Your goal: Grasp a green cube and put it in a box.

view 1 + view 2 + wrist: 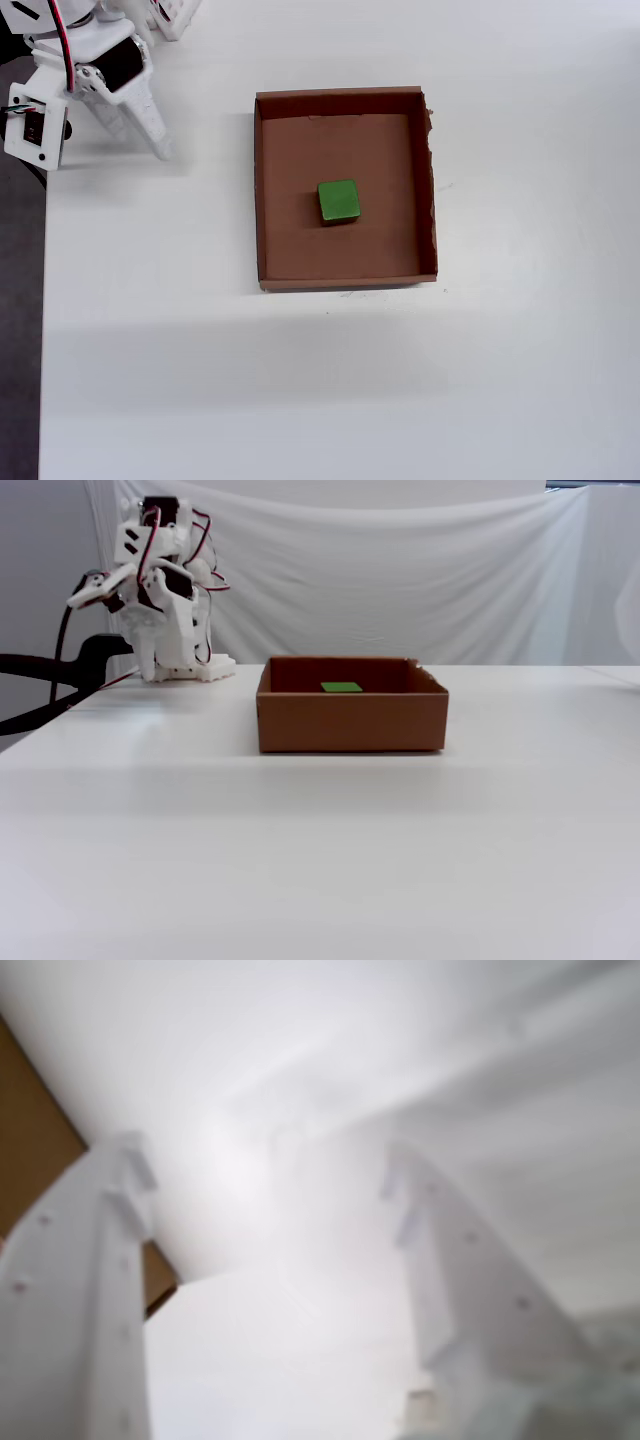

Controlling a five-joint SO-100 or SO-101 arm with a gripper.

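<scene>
arm (pixel 160 590) – folded upright, retracted | gripper (pixel 265 1175) – fingers apart, nothing between

We see the wrist view washed out and badly blurred, its whites nearly blown. The overhead and fixed views are sharp and evenly bright. Soft shadows fall on the counter (pixel 500 380) below the box (pixel 345 279) and beside the arm (pixel 110 90).

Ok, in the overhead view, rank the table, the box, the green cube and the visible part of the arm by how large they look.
1. Table, filling most of the view.
2. Box.
3. Visible part of the arm; cut off by the frame and nearer the camera, so unsure.
4. Green cube, smallest, lying inside the box.
</scene>
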